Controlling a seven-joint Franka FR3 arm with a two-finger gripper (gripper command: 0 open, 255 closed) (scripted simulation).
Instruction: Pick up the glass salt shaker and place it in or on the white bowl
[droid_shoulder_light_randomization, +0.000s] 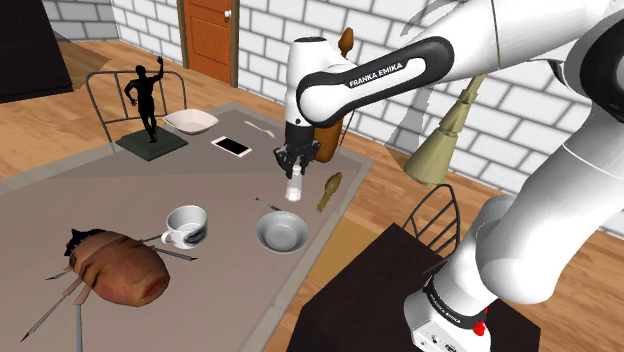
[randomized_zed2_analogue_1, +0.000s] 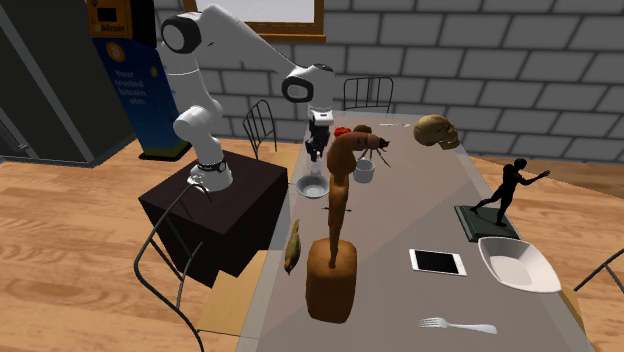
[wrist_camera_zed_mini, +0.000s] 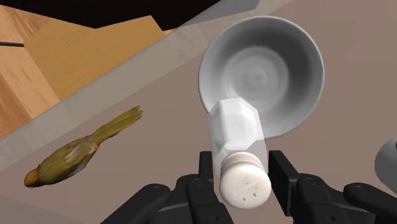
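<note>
One pale, faceted salt shaker (wrist_camera_zed_mini: 236, 143), white-capped, is clasped in the tool (wrist_camera_zed_mini: 243, 167).

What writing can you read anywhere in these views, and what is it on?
"FRANKA EMIKA": white letters on the dark band of the white robot arm, shoulder view.
"FRANKA EMIKA": again on the arm's lowest dark joint, by the stand.
Yellow lettering on the tall blue and orange cabinet, second exterior view: "Your trusted bitcoin atm".

Whitish for the salt shaker (wrist_camera_zed_mini: 235, 124), dotted on top. Grey-white for the bowl (wrist_camera_zed_mini: 283, 38). Olive-yellow, orange-headed, for the bird (wrist_camera_zed_mini: 76, 156).
</note>
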